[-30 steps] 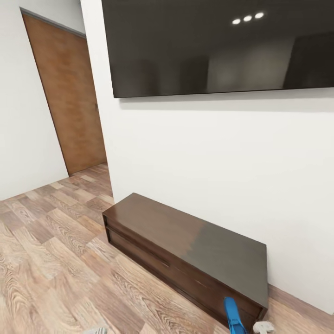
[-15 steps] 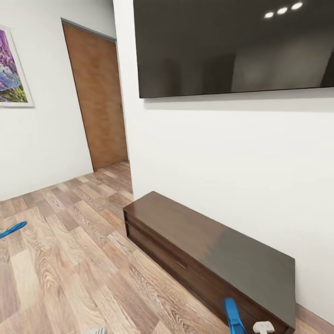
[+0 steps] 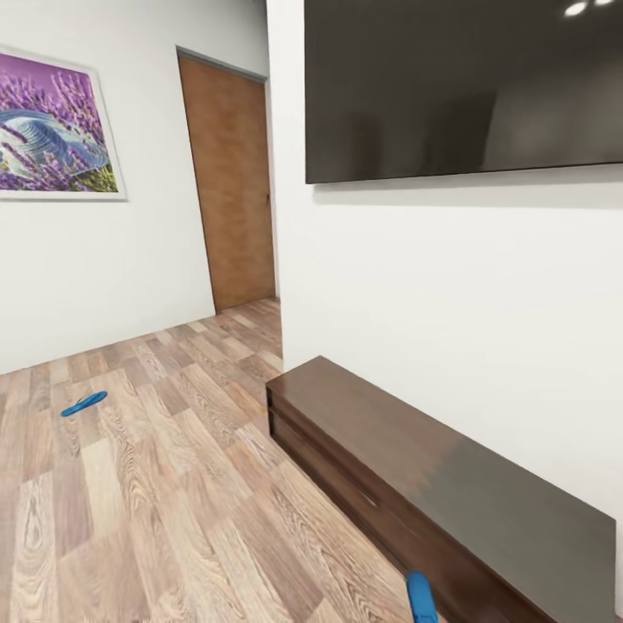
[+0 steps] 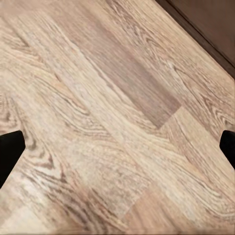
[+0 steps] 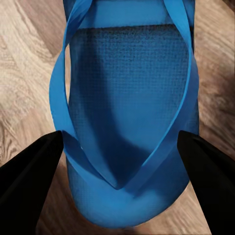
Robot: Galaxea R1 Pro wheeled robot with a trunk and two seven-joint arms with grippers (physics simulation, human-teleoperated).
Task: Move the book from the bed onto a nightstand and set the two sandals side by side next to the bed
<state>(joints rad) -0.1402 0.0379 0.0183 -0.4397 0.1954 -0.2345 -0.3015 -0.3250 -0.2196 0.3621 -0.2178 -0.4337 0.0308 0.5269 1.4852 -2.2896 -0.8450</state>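
1. In the head view, 1 blue sandal (image 3: 84,402) is lying flat on the wood-plank floor (image 3: 156,484), well apart from the long dark-brown bench (image 3: 433,484) that is sitting against the white wall (image 3: 450,285).
2. A large dark screen (image 3: 467,86) is hanging on that wall above the bench, and ceiling lights are reflecting in its upper corner.
3. Farther back, a brown door (image 3: 232,182) is standing shut, and a framed purple flower picture (image 3: 52,125) is hanging on the wall (image 3: 95,260) to its left.
4. At the lower edge of the head view, the tip of a 2nd sandal (image 3: 421,600) is poking up just in front of the bench.
5. In the right wrist view, the right gripper (image 5: 120,161) is showing its 2 dark fingers (image 5: 29,176) on either side of this 2nd sandal (image 5: 129,122), near its edges. The sandal is probably being pinched between them, though the contact itself is not clear.
6. The sandal's straps are meeting in a V near the fingers, with floor (image 5: 24,63) showing behind it.
7. In the left wrist view, the left gripper (image 4: 117,152) is spreading its fingers (image 4: 10,152) wide apart over bare floor (image 4: 107,98), with nothing between them.
8. A dark edge of the bench (image 4: 205,24) is crossing 1 corner of that view.
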